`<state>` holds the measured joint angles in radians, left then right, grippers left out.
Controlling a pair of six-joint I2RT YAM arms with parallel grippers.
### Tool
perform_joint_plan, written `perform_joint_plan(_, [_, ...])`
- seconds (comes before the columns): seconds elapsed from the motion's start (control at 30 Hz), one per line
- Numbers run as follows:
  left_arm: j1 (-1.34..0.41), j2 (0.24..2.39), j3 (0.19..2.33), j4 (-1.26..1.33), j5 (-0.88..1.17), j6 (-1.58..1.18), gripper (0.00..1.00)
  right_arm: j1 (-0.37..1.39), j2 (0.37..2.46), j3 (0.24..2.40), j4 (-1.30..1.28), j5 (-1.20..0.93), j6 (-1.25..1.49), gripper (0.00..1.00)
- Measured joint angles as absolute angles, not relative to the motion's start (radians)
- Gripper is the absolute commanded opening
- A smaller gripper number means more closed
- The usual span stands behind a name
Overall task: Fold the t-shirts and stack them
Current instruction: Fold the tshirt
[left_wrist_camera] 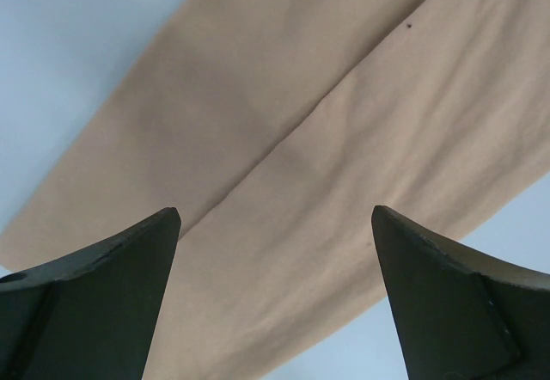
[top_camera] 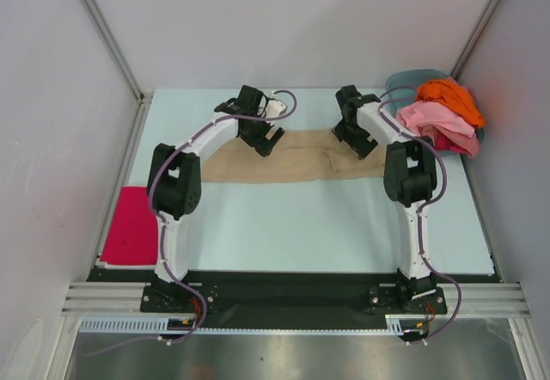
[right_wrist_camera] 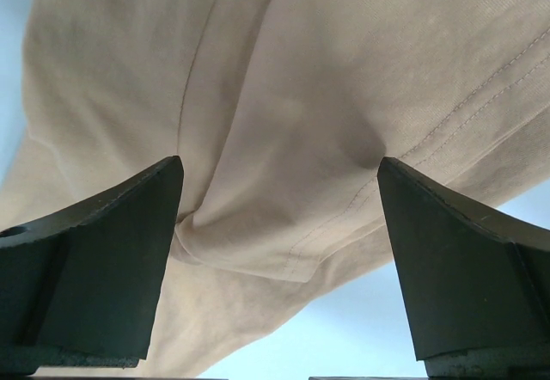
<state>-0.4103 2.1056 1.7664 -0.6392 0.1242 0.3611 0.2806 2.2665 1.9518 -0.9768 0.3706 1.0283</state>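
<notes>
A tan t-shirt (top_camera: 284, 162) lies folded into a long band across the far middle of the table. My left gripper (top_camera: 268, 139) hovers over its left part, jaws open and empty, with tan cloth (left_wrist_camera: 284, 165) below them. My right gripper (top_camera: 354, 146) hangs open over the band's right part, above a stitched hem fold (right_wrist_camera: 301, 225). A magenta-red t-shirt (top_camera: 131, 227) lies folded at the table's left edge. Pink (top_camera: 438, 122) and orange (top_camera: 451, 96) t-shirts are heaped at the back right.
A teal basin (top_camera: 411, 79) holds the heap of shirts in the back right corner. White walls with metal rails close in the table on the left, back and right. Pale blue table surface (top_camera: 301, 225) stretches between the tan band and the arm bases.
</notes>
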Motion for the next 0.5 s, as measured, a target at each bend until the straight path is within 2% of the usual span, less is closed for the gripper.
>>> perform_joint_plan(0.23, [-0.397,2.135,1.786,-0.661,0.146,0.336,1.00,0.284,2.326,1.978,-0.989,0.377,1.056,1.00])
perform_joint_plan(0.5, [-0.381,2.125,1.786,-0.640,0.103,0.284,1.00,0.290,2.428,2.127,-1.080,0.383,1.066,1.00])
